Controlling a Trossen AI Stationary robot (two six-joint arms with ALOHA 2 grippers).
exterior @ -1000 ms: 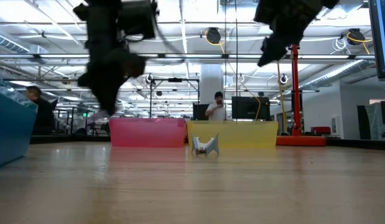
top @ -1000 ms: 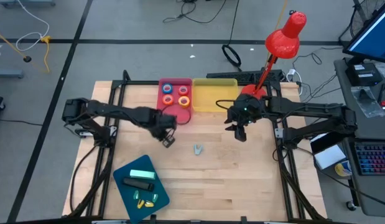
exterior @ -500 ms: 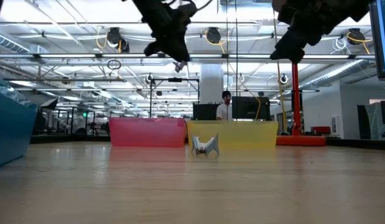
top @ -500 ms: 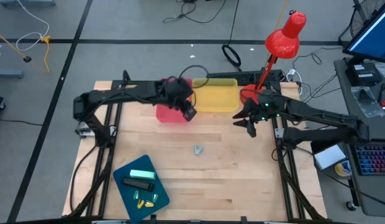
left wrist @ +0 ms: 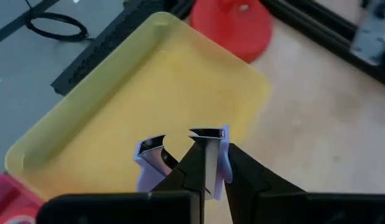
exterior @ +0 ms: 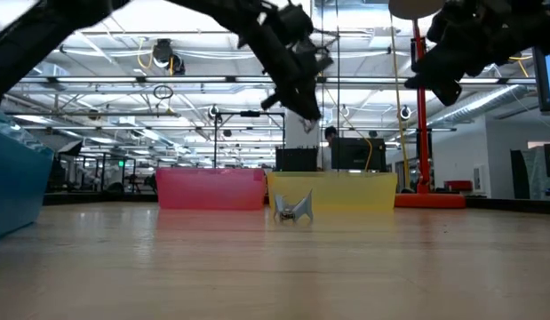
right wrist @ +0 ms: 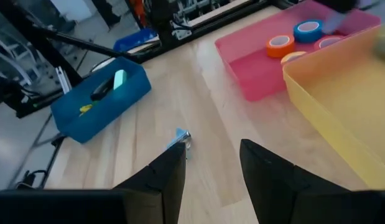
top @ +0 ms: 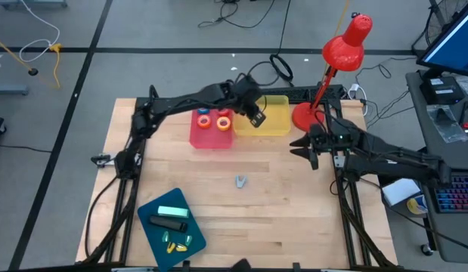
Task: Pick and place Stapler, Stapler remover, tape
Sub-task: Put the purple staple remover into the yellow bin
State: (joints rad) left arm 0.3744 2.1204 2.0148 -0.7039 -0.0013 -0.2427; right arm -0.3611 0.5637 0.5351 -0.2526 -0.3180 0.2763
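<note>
**A:** Where's the left gripper point(top: 255, 117)?

**B:** Stretched across the back of the table, hanging above the yellow tray point(top: 273, 127). The left wrist view shows its fingers point(left wrist: 204, 163) pinched narrow on a staple remover point(left wrist: 156, 158), lavender handles with metal jaws, held in the air over the tray's bare floor.

**A:** And the right gripper point(top: 310, 150)?

**B:** Off at the right side of the table, in front of the red lamp base point(top: 305, 115). Its fingers point(right wrist: 167, 177) stand spread apart with nothing between them.

**A:** There's another small thing out on the wood?

**B:** Yes, a second staple remover point(top: 240, 180), silvery, sitting alone mid-table, well apart from both grippers. The low view has it standing in front of where the two back trays meet.

**A:** The tape?

**B:** Tape rolls point(top: 212, 119) lie in the pink tray point(top: 211, 139), just beside the yellow one. Orange, blue and red rolls show from above; the arm crosses over the tray's far end.

**A:** Stapler?

**B:** The blue bin point(top: 153, 231) at the front left holds a dark stapler point(top: 168, 224), a mint green box point(top: 172, 212) and small yellow pieces point(top: 175, 242).
</note>
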